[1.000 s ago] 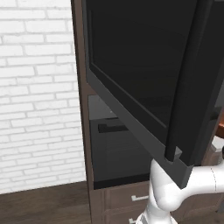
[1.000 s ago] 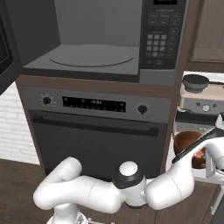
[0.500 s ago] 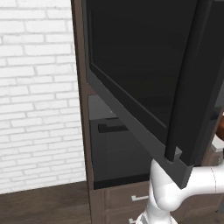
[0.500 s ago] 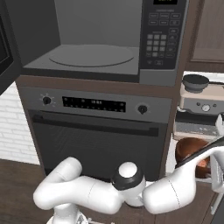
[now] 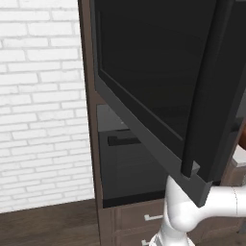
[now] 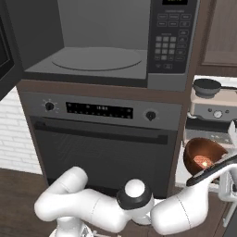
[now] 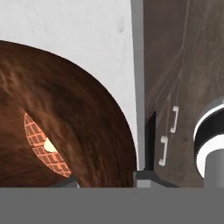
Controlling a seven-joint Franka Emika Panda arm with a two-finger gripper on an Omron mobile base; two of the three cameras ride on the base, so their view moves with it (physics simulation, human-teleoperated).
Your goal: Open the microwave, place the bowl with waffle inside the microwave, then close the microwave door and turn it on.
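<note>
The bowl (image 6: 205, 157) is brown and round, with the waffle (image 6: 202, 161) lying at its bottom. It is tilted a little, right of the oven (image 6: 104, 148) and in front of the white table (image 6: 206, 134) with the coffee machine (image 6: 214, 104). In the hand view the bowl (image 7: 61, 127) takes the left part, with the orange waffle (image 7: 43, 146) inside, and the fingers (image 7: 107, 181) sit at its near rim, clamped on it as far as one can see; the tips are mostly hidden at the bottom edge.

The microwave (image 6: 109, 44) is above the oven, and its cavity is open, with the flat round plate (image 6: 96, 59) bare and wide room over it. The keypad (image 6: 172, 44) stands at the right edge of the cavity. The door (image 5: 158, 81) is swung far out to the left; in the left base view it hangs over the arm, with its handle (image 5: 206, 96) on the free edge. Left of the cabinet is a white brick wall (image 5: 43, 105), and below is the wooden floor (image 5: 48, 226).
</note>
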